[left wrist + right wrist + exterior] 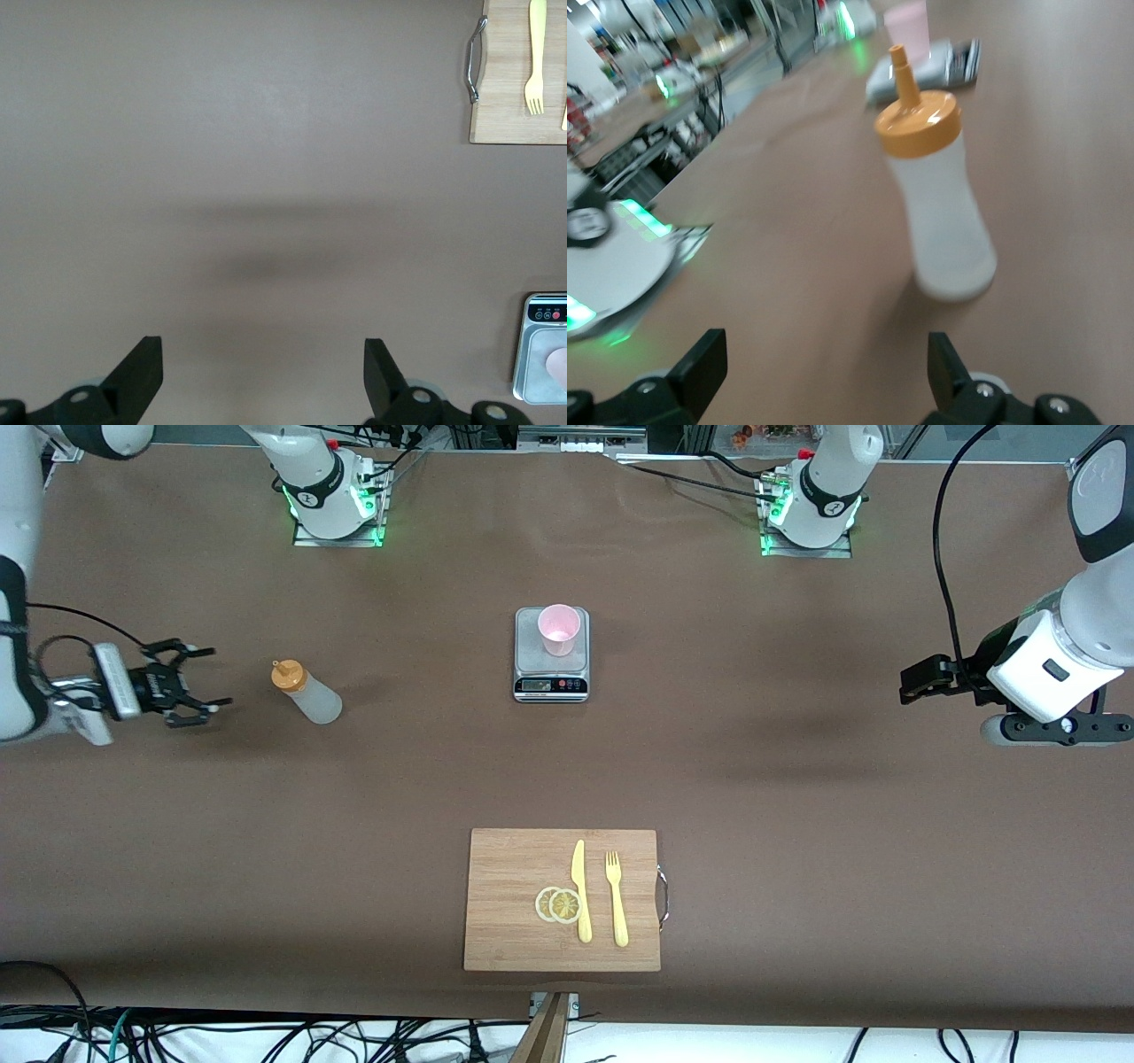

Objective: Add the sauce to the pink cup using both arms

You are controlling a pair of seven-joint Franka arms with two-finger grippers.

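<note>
One translucent whitish squeeze bottle with an orange cap stands on the brown desk, at three o'clock from the right gripper, whose fingers are spread wide and empty. One pale pink plastic cup sits on one grey digital scale. The left gripper waits over bare desk at the left arm's end, fingers wide, empty. At six o'clock from the scale, one bamboo cutting board carries one yellow knife, one yellow fork and two lemon slices.
</note>
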